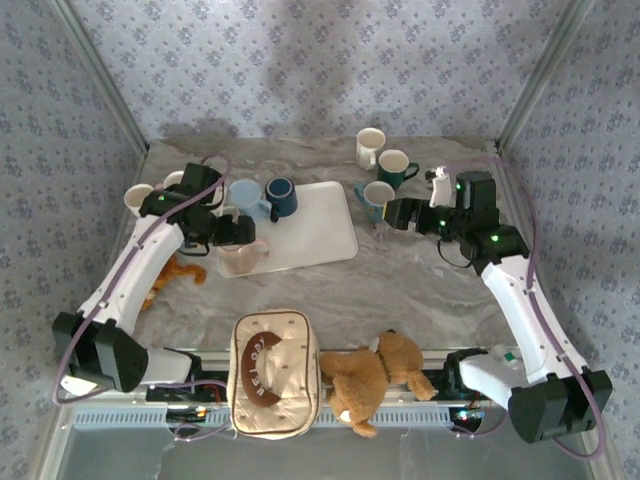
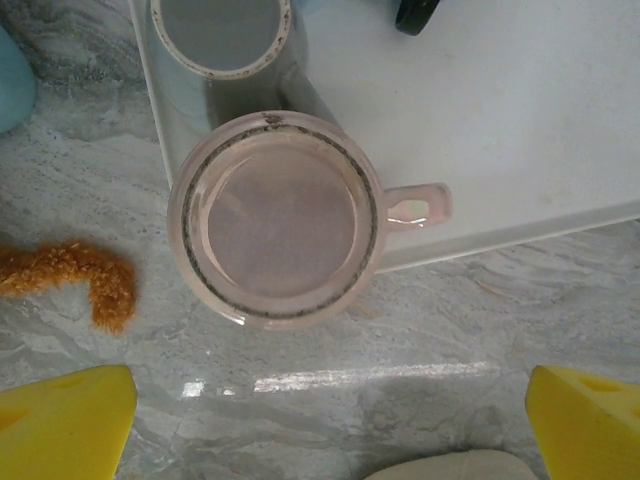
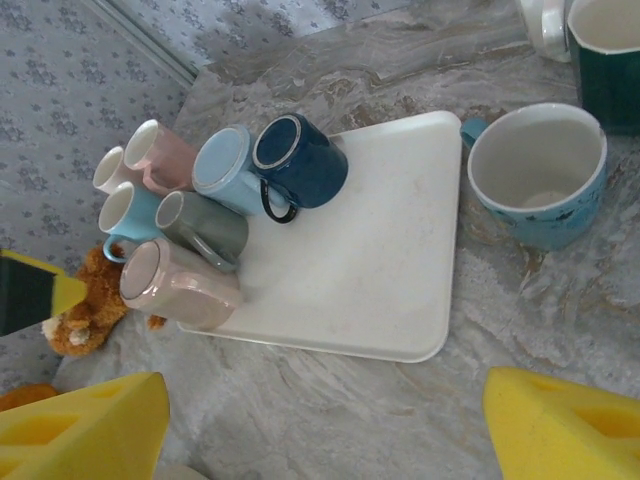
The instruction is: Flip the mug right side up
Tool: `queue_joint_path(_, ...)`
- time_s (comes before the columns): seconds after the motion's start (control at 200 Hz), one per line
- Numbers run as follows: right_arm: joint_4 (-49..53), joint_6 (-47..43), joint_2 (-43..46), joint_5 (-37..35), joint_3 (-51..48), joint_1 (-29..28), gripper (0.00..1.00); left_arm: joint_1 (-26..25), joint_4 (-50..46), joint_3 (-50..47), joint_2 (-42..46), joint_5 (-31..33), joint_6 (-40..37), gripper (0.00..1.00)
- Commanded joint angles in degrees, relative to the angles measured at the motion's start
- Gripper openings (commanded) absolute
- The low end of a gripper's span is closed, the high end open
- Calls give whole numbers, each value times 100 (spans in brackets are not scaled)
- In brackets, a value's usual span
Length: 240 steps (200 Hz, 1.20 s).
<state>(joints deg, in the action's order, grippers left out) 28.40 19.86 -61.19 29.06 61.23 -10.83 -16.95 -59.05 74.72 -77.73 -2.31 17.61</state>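
The blue mug point(image 3: 535, 175) stands mouth up on the tabletop point(image 3: 560, 320), just right of the tray point(image 3: 370, 270), with its hollow inside plain to see. The right gripper point(image 3: 320, 430) sits near it, spread and pinching nothing, so that turn looks finished. A cream mug point(image 1: 370, 147) and a green mug point(image 1: 397, 167) stand upright behind it.

The rest looks undone. A pink mug point(image 2: 275, 220) sits at the tray's near-left corner and shows what seems to be a flat base, so I judge it upside down. The left gripper point(image 2: 325, 425) hovers right above it, spread wide and touching nothing. A cluster of other mugs further back on the tray's left side also appears base up. The pink mug seems next in line: a grasp, a flip, and a set-down remain.
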Motion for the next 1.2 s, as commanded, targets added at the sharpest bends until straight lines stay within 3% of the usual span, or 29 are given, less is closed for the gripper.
queue_joint_path(0.0, -191, 285, 91, 219, -106, 50, 84, -28, 172, -66, -137, 221, 29, 99)
queue_joint_path(0.3, -354, 931, -536, 910, -63, 79, 84, -27, 414, -270, -559, 416, 40, 100)
queue_joint_path(0.944, -571, 1051, -589, 959, -305, 82, 84, 106, 965, -280, -1265, 232, 6, 99)
queue_joint_path(1.194, -487, 1067, -578, 985, -341, 107, 83, 148, 965, -356, -1251, 152, -15, 89)
